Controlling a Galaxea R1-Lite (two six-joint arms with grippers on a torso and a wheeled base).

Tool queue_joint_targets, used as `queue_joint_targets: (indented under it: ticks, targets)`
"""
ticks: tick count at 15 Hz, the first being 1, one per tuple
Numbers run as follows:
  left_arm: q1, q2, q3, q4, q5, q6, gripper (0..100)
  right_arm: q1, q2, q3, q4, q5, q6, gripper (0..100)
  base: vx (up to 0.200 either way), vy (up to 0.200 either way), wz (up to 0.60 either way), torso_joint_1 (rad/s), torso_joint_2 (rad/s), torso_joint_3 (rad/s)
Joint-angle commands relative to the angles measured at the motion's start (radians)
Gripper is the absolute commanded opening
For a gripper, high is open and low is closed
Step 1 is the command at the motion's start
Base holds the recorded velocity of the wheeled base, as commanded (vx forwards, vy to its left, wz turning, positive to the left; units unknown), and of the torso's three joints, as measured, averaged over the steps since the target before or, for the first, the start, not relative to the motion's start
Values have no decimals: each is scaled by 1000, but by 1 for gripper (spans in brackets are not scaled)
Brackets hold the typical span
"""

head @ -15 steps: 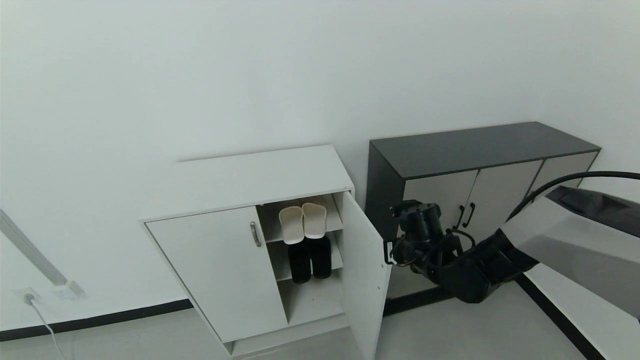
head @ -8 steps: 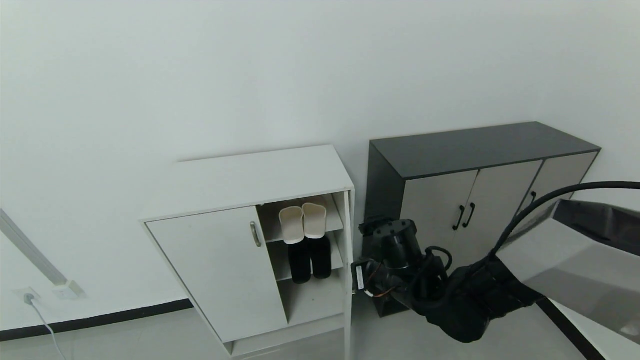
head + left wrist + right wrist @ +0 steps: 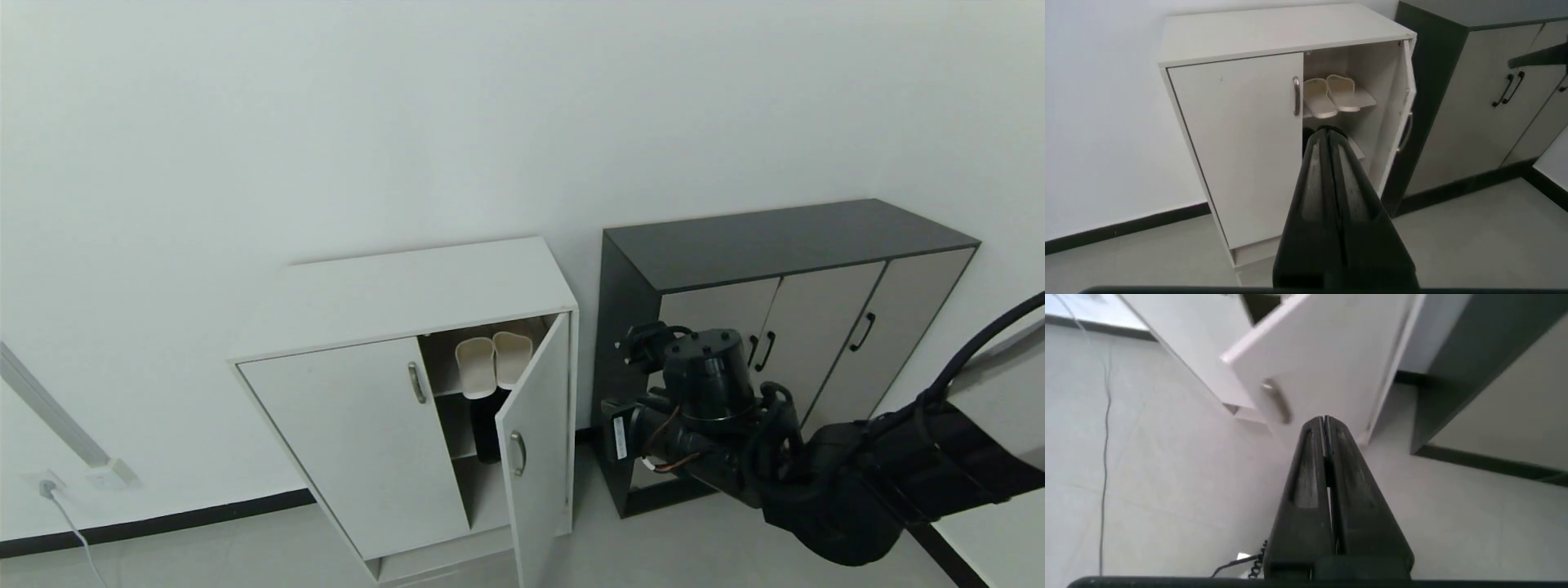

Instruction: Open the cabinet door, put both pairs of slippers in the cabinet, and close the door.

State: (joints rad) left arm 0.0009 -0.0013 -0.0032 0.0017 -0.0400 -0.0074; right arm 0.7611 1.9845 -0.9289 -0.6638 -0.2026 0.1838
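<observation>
Head view: the cabinet door [image 3: 531, 441] is hanging half open, with white slippers [image 3: 492, 363] sitting inside above black slippers [image 3: 483, 433]. Left wrist view: the left end effector [image 3: 1328, 132] is pressing shut. Right wrist view: the right end effector [image 3: 1325, 422] is pressing shut near the door.

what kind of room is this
Probably an entryway or hallway, possibly a staged one: a white shoe cabinet with cream slippers on its shelf, a dark sideboard beside it, and a bare white wall above a grey floor.
</observation>
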Motion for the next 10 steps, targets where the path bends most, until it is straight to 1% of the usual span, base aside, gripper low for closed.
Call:
queue_joint_targets:
  ticks: [1, 2, 8, 10]
  targets:
    - [1, 1, 0, 0, 0, 0, 0, 0, -30, 15, 0, -1, -1, 0, 0, 0, 0, 0, 0, 0]
    - [1, 1, 0, 0, 0, 0, 0, 0, -38, 28, 0, 3, -10, 0, 0, 0, 0, 0, 0, 0]
    - [1, 1, 0, 0, 0, 1, 0, 0, -41, 55, -2, 22, -20, 0, 0, 0, 600, 5, 5, 2]
    - [1, 1, 0, 0, 0, 1, 0, -2, -39, 61, -5, 25, -30, 0, 0, 0, 0, 0, 0, 0]
